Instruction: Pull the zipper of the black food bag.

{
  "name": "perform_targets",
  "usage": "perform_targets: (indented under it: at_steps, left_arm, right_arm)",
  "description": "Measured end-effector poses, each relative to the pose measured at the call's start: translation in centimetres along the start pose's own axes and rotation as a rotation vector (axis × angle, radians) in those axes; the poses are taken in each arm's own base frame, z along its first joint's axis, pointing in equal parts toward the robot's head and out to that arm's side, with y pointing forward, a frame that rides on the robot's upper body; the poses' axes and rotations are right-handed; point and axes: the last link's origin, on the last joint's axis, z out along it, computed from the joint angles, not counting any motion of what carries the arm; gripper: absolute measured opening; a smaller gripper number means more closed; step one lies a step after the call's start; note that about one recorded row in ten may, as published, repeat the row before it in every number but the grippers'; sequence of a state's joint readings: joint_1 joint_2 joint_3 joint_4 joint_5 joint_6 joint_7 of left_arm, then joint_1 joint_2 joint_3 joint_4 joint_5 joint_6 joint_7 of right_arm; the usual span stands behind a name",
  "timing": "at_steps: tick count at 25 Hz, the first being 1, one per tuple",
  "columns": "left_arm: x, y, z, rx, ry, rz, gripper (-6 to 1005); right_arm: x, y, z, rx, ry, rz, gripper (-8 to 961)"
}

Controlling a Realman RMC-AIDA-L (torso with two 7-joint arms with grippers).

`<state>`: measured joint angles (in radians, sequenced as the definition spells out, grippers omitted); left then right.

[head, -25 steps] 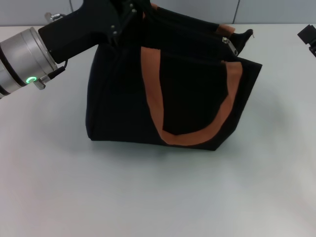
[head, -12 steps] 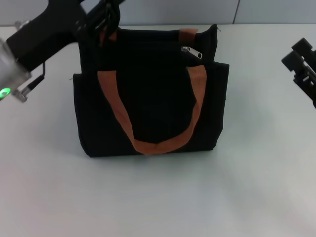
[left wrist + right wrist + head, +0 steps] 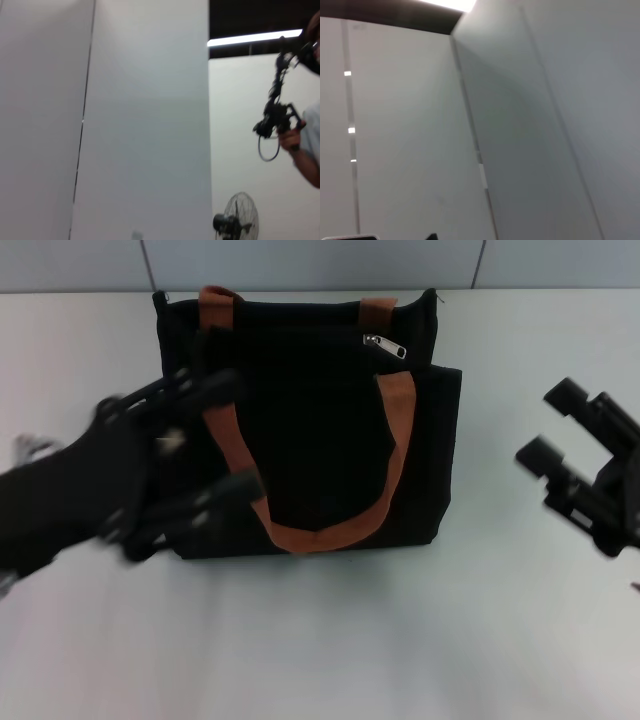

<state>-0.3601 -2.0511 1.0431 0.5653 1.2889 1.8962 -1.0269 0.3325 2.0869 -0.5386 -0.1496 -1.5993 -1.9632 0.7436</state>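
one black food bag (image 3: pixel 320 430) stands upright at centre, one zipper (image 3: pixel 386 346) at its 1 o'clock. my left gripper (image 3: pixel 205 445) gapes wide at 9, empty; right gripper (image 3: pixel 555 430) wide at 3, empty.

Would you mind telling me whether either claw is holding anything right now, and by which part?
Nothing is held. The left claw is open in front of the black food bag; the right claw is open beside it.

One black food bag (image 3: pixel 320 440), one zipper (image 3: pixel 385 345), two orange handles (image 3: pixel 330 530), and two grippers.
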Motion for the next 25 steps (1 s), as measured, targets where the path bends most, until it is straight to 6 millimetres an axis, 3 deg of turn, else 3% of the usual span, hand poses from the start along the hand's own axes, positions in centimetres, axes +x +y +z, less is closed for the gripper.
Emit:
perform_targets:
  at_steps: [2, 5, 8, 13, 25]
  left_arm:
    - [0.8, 2.6, -2.4, -0.026, 0.056, 0.002, 729]
    - [0.4, 3.7, -2.5, -0.037, 0.036, 0.025, 794]
    - [-0.6, 3.9, -2.6, -0.074, -0.038, 0.009, 802]
    - [-2.3, 4.1, -2.8, -0.136, -0.190, -0.032, 802]
    - [-4.2, 4.7, -2.7, -0.186, -0.301, -0.020, 802]
  right_arm:
    - [0.2, 0.3, 0.4, -0.024, -0.001, -0.015, 746]
    - [0.5, 0.3, 1.1, -0.056, 0.018, -0.020, 779]
    - [1.0, 0.3, 1.6, -0.094, 0.072, -0.009, 826]
    - [1.5, 0.3, 1.7, -0.116, 0.116, -0.001, 826]
    - [2.4, 1.6, 1.3, -0.308, 0.263, -0.029, 826]
